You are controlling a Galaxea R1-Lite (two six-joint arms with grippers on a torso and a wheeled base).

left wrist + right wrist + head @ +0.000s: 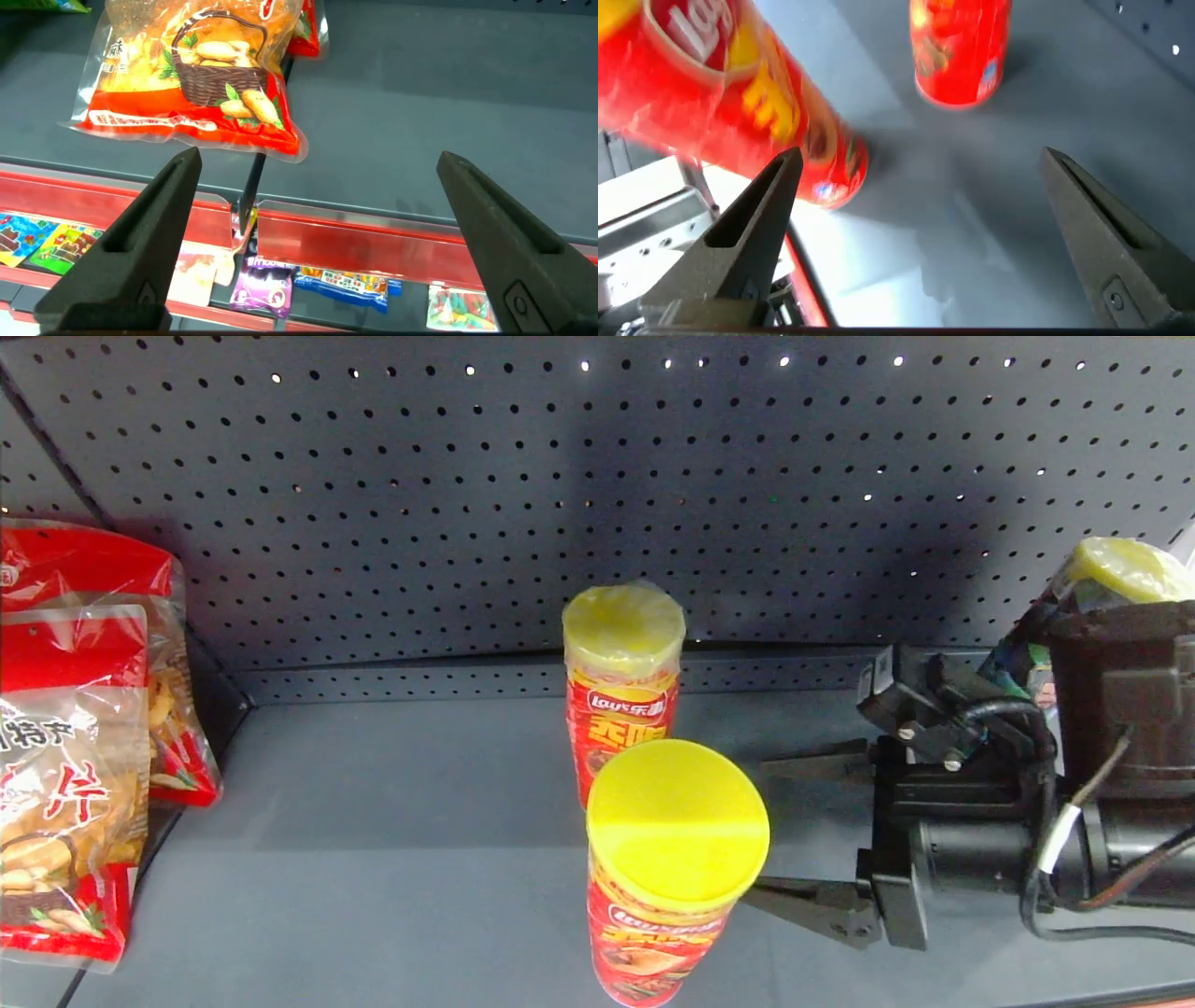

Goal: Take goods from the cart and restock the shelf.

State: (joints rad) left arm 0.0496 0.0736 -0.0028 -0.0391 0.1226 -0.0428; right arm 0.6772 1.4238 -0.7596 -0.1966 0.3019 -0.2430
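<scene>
Right gripper (761, 831), jaws apart (empty), sits just right of the near can (672, 868); swinging left could knock it into the far can (621, 681).

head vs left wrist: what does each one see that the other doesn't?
Head view only: two upright chip cans, the near chip can and the far chip can. The open right gripper is beside the near one, with the pegboard back wall behind.
Left wrist view only: the open left gripper, the red front rail, and small packets on the level below.
Both: the snack bag on the grey shelf deck.
</scene>
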